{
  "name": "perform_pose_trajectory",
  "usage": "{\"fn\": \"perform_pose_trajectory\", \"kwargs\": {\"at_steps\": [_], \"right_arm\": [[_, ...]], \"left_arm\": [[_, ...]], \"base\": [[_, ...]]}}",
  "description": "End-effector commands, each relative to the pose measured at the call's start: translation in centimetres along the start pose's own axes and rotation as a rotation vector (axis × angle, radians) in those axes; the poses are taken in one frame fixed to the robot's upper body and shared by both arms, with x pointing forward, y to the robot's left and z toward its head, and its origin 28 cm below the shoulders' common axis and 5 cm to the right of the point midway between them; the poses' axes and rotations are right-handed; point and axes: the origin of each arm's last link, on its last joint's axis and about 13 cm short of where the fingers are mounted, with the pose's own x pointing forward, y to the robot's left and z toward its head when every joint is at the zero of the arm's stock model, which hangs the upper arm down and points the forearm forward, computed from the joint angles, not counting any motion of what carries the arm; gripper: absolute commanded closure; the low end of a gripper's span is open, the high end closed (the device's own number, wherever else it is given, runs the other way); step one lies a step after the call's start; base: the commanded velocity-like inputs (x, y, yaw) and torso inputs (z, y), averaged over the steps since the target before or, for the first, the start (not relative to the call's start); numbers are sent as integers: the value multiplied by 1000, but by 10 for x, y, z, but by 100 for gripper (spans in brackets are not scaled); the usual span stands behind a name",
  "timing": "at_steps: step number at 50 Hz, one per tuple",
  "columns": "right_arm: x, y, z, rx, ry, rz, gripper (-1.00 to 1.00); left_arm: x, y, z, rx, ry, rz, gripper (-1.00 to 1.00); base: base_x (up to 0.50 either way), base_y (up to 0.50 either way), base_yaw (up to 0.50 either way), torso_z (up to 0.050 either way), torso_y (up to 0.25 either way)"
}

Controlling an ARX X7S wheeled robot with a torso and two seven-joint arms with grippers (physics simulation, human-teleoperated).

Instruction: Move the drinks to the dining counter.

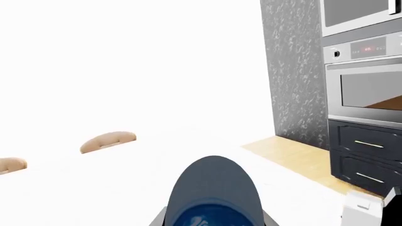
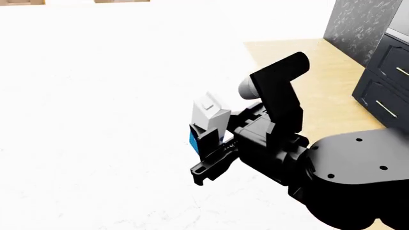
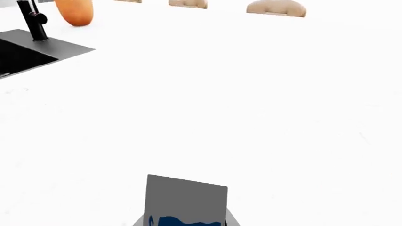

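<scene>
Right claw (image 2: 206, 143): closed on the carton (image 2: 208, 112), black fingers clamping its lower blue part, the white top standing clear above them.
Why held so: a low side grip keeps the carton upright and leaves its base free to be set down, as I judge it.
Carton position: over the white table (image 2: 96, 120), near its edge on the floor side; whether the base touches the top cannot be told.
Carton look: small and boxy, white upper part with a folded top, bright blue band below; in the right wrist view only a dark grey block and a strip of dark blue (image 3: 186, 197) show.
Table: plain white, with a black sink (image 3: 19, 56) and faucet (image 3: 31, 21) well apart from the carton.
Left claw: fingertips shown on both sides of what it holds; a dark rounded thing (image 1: 217, 188) with blue on it fills the view's near edge.
</scene>
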Motion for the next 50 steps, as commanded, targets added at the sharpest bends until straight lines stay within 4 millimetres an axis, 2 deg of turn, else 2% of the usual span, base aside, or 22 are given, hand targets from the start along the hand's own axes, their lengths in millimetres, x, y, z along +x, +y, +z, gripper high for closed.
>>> {"fn": "perform_pose_trajectory", "kwargs": {"at_steps": [1,39,40,50], "right_arm": [[2,-3,-2,-8,-20,-9,100],[1,-4,-12,12,22,22,100],[1,-5,-12,9,21,15,-100],[0,-5,-11,10,16,12,-100]], "left_arm": [[0,1,1,-2,-13,11,100],[-1,0,1,-2,-16,11,100],[-1,0,1,-2,-15,13,100],[-1,0,1,-3,-17,13,100]], "base": [[0,0,0,0,0],[0,0,0,1,1],[0,0,0,0,0],[0,0,0,0,0]]}}
